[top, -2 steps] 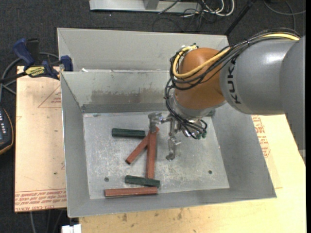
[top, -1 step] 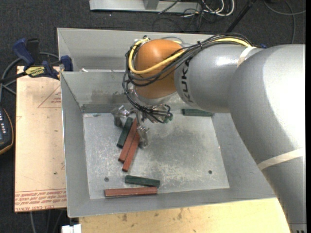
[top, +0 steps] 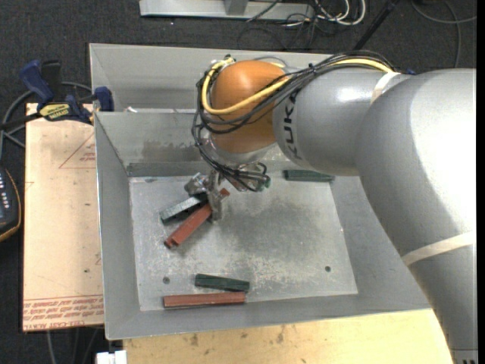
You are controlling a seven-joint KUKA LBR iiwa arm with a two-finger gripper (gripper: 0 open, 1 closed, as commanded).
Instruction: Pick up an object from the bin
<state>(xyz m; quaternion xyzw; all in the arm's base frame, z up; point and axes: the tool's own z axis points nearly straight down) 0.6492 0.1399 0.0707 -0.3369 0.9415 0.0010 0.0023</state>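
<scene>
The arm (top: 394,150) reaches in from the right, and its orange cover (top: 242,105) hangs over the back half of the grey bin (top: 114,226). Below the cover, the gripper (top: 214,194) sits low over the bin floor, left of centre. Its tip meets the upper right ends of two short bars lying side by side, both slanting down to the left: a red-brown bar (top: 188,229) and, just above it, a dark grey bar (top: 180,210). The two lie close together near the gripper but spread apart toward their left ends. From the gripper they stretch toward the bin's left wall, so most of each lies clear of the claw, below and to the left of it. Whether the claw is released, clenched or grasping either bar cannot be told. Well apart, near the front wall, lie a dark green block (top: 221,283) and, just below it, a long red-brown strip (top: 204,300). Another dark green bar (top: 307,176) rests by the back wall, further right in the view.
</scene>
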